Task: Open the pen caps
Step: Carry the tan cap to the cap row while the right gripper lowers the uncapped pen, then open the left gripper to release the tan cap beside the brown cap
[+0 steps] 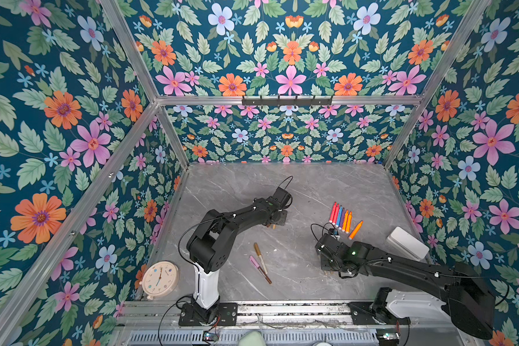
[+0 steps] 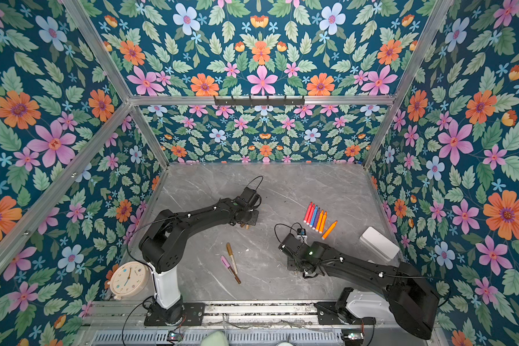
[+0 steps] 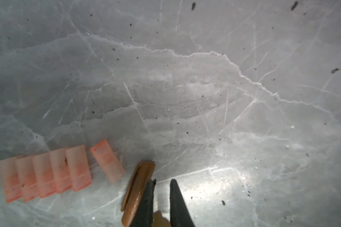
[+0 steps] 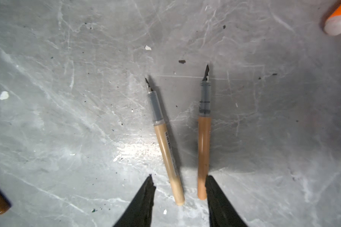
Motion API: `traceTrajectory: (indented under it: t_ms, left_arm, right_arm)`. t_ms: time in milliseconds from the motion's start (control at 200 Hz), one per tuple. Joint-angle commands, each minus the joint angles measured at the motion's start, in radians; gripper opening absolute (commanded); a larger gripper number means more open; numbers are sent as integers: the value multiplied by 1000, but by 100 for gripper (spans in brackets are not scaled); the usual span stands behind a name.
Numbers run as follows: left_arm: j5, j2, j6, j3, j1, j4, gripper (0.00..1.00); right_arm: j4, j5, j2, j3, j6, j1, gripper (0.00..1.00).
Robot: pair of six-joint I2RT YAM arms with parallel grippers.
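Black tapered fingers of the right end effector [image 4: 179, 175] fill the near edge of the right wrist view. They stand apart, released, gripping nothing. Between them on the grey marbled table [image 4: 67, 118] lie the blunt ends of two uncapped pens. One is an orange-brown plastic barrel [image 4: 203, 141] close against one finger, and the other is a tan plastic barrel [image 4: 165, 145] just beside it. Both nibs are bare and point away.

The left end effector [image 3: 162, 179] is clenched. Low between its fingers shows a rounded tan piece that I take for a tan pen cap [image 3: 159, 218], though little of it is visible. A dark brown pen cap with a clip [image 3: 139, 182] lies at the outer side of one finger. Near it are six pale orange-red translucent pen caps [image 3: 47, 173], five side by side and the sixth askew.

Farther out, in a top view, the finished coloured barrels [image 1: 340, 217] lie in a row. Gold, pink and brown pens [image 1: 259, 260] lie near the table's front, apparently capped.

To do this step well, I judge the left arm should lower the held cap until it touches the table beside the brown one before letting go, so it cannot roll. The right arm should rise straight up, since a sideways move would knock the barrel at its finger.
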State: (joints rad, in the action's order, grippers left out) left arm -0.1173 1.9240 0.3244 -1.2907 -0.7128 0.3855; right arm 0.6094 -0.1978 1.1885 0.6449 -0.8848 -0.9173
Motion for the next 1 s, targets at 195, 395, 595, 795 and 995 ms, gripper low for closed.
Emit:
traceTrajectory:
  t_ms: [195,395,595,795,995]
  left_arm:
    - [-81,39,-37,-27,-9,7,5]
    - [-103,43,-47,-47,-13,24,32]
    - [-121,27,-46,-48,-14,30,38]
    - [-175,-85,-23,9,-14,-10,38]
    - [-198,-485,29,253,-1,-274,38]
  right_arm:
    - [18,-9,-51,-11,5,-1,47]
    - [12,1,-57,-9,12,-1,47]
    - [-3,26,-37,8,33,0,47]
    - [-137,159,36,50,126,-44,46]
    - [-259,302,316,243,179,-141,40]
